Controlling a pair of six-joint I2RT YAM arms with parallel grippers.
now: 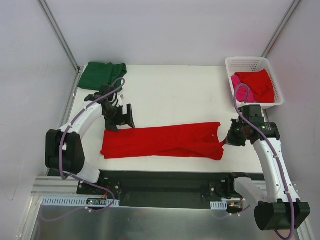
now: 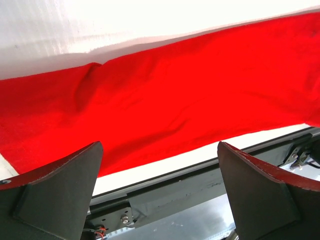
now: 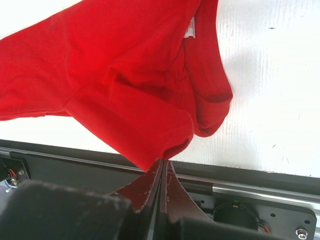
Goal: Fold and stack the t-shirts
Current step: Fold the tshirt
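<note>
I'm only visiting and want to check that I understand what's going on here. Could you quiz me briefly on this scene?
1. True or false: the left fingers stand open, holding nothing.
2. The white basket holds: A) red and pink cloth, B) folded towels, C) nothing.
3. Which fingers pinch the spread red t-shirt?
Key: 1 true; 2 A; 3 the right fingers, shut on its edge.

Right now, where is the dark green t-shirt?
In the top view, the dark green t-shirt lies at the far left corner of the table, just behind the left gripper.
</note>
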